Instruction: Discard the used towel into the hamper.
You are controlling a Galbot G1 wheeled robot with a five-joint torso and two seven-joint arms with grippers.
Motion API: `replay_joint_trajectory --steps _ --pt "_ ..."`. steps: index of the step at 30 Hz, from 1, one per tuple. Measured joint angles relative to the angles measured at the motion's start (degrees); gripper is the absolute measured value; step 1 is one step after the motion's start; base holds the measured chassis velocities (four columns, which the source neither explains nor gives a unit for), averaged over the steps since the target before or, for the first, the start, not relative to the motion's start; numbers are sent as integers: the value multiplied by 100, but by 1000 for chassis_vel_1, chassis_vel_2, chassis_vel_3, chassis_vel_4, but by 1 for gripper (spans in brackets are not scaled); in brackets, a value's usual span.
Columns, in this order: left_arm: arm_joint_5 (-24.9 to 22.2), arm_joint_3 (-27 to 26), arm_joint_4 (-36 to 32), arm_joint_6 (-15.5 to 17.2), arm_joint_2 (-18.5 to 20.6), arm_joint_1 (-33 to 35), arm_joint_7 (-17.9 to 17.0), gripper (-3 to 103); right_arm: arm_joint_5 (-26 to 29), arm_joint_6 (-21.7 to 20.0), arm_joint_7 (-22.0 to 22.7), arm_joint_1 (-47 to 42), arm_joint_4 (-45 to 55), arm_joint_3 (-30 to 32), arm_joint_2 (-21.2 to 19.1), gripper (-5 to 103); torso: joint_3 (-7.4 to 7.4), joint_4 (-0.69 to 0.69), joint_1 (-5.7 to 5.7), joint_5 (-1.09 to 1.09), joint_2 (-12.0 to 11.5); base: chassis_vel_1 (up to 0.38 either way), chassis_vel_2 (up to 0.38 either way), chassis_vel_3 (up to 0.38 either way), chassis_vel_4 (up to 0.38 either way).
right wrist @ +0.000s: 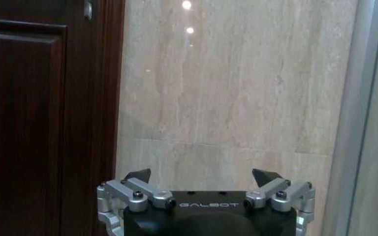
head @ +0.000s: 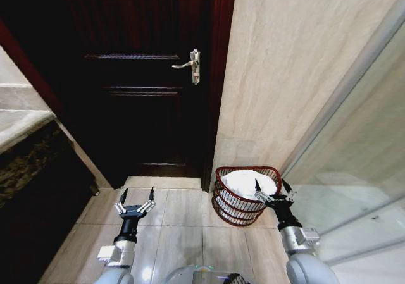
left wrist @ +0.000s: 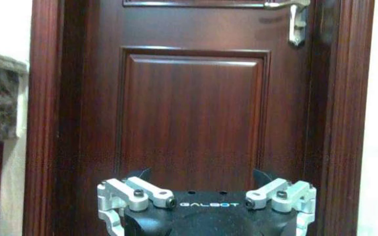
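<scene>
Item 1, at nine o'clock in the head view: a dark stone-fronted surface (head: 25, 151) with a pale top, standing beside the door and bearing nothing relevant to the task.

Item 2, at seven o'clock: the left pincer (head: 134, 207), fingers spread wide and holding nothing, hung low over the tiled floor (head: 180, 214). It pointed at the door, apparently parked clear of the work. In the left wrist view the left pincer (left wrist: 202, 172) carried the word "GALBOT" in white on its black body.

Item 3, at twelve o'clock: a dark red-brown panelled door (head: 139, 75), closed, with a silver lever handle (head: 192, 64) near its right edge.

Item 4, at five o'clock: the hamper (head: 245, 194), a round red-brown openwork basket, stood on the floor in the corner where the door frame met the beige marble wall (head: 297, 62). A white towel (head: 248, 183) lay bundled inside, filling it close to the rim. Judged from this, the discard looked done.

Item 5, also at five o'clock: the right pincer (head: 271, 190), fingers wide apart and empty, hovered at the hamper's right rim, just over the towel, consistent with a release. Its wrist view showed the right pincer (right wrist: 202, 176) facing the marble wall, with the same "GALBOT" lettering.

Item 6, at three o'clock: a glass panel (head: 361, 170) in a pale frame.
</scene>
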Motion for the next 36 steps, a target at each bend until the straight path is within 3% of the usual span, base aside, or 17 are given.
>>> replay_joint_trajectory --steps 17,27,36 --pt "116 250 -104 51 -61 -45 -16 100 47 185 9 -51 41 302 246 100 31 -2 23 0 52 0 0 0 0" --pt "201 334 -297 294 -50 -95 -8 100 263 236 -50 -59 105 529 177 100 181 -2 115 -1 297 0 0 0 0" --pt "-25 -67 -559 446 181 9 5 100 230 165 -101 -193 164 464 212 100 331 -2 220 0 553 0 0 0 0"
